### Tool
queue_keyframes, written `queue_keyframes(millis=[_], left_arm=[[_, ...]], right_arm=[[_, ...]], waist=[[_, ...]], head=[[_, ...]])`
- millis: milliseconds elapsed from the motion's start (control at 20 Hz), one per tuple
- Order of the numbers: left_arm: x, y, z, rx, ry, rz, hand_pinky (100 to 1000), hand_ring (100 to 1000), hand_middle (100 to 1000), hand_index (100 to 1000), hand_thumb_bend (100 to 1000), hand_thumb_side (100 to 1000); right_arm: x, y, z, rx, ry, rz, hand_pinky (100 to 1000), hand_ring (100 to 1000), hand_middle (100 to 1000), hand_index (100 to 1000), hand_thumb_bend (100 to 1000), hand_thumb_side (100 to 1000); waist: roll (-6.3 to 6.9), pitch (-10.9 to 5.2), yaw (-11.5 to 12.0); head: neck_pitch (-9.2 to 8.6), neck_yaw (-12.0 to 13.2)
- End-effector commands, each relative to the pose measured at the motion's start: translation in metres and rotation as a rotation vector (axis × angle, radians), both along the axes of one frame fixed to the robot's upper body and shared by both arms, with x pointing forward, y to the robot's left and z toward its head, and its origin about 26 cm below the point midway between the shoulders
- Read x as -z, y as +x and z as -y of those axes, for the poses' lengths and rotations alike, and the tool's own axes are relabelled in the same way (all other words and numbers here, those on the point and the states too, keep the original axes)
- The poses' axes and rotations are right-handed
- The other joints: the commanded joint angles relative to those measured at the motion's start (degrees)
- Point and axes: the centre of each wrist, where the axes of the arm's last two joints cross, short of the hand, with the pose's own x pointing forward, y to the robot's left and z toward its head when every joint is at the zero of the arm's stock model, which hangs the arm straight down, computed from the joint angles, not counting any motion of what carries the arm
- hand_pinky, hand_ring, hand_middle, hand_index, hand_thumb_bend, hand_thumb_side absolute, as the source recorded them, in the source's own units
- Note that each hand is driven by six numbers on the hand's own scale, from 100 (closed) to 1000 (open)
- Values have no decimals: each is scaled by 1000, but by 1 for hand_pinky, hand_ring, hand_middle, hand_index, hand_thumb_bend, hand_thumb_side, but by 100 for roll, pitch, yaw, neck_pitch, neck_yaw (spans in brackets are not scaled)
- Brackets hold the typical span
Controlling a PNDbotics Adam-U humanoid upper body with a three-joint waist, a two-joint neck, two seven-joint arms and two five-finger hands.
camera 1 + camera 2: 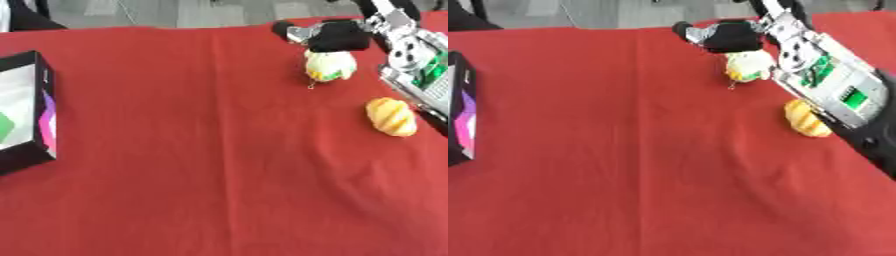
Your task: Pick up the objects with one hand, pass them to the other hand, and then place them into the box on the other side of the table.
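A: Item 1, pale yellow-green toy (pixel 330 66): upper right, right hand (pixel 337 36) open, held high and nearer the camera. Item 2, orange bread-like piece (pixel 391 116): right side, untouched

B: Box (pixel 35 112)?

A: Left edge, nothing visible inside. Gripping, handover and placing remain. Red cloth (pixel 201 165) between lies open; left hand unseen

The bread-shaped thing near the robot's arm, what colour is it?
Golden yellow-orange bread-shaped thing, clearest in the left eye view.

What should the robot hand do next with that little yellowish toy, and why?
Probably move to the toy and lower to it, before gripping. The right hand is still high above the table, the box waits at the table's far left, and no left hand shows yet.
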Motion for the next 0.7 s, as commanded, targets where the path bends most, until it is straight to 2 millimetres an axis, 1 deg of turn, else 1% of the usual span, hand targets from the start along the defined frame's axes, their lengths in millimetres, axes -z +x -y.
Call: queue_keyframes(millis=[50, 250, 350, 450, 700], left_arm=[[-16, -11, 0, 30, -85, 58, 904, 785, 730, 768, 100, 584], [-12, -19, 2, 33, -166, 69, 901, 784, 733, 764, 100, 584], [-11, -23, 2, 10, -184, 83, 900, 784, 732, 764, 100, 584], [-9, -26, 1, -6, -180, 87, 900, 784, 730, 760, 100, 580], [-8, -32, -10, -46, -144, 77, 902, 787, 731, 757, 100, 578]], right_arm=[[-12, -3, 11, 46, -35, 41, 798, 791, 741, 805, 583, 271], [-12, -5, 21, 77, -78, 26, 808, 802, 759, 812, 587, 296], [-8, -6, 26, 97, -99, -4, 816, 814, 776, 824, 613, 309], [-4, -8, 30, 115, -133, -39, 821, 823, 787, 829, 638, 321], [3, -10, 39, 157, -169, -150, 824, 829, 796, 837, 628, 356]], waist=[[-70, -199, -13], [-78, -182, -4], [-77, -165, -20], [-71, -156, -49], [-104, -165, -186]], head=[[34, 22], [34, 19], [34, 14], [34, 39], [34, 88]])
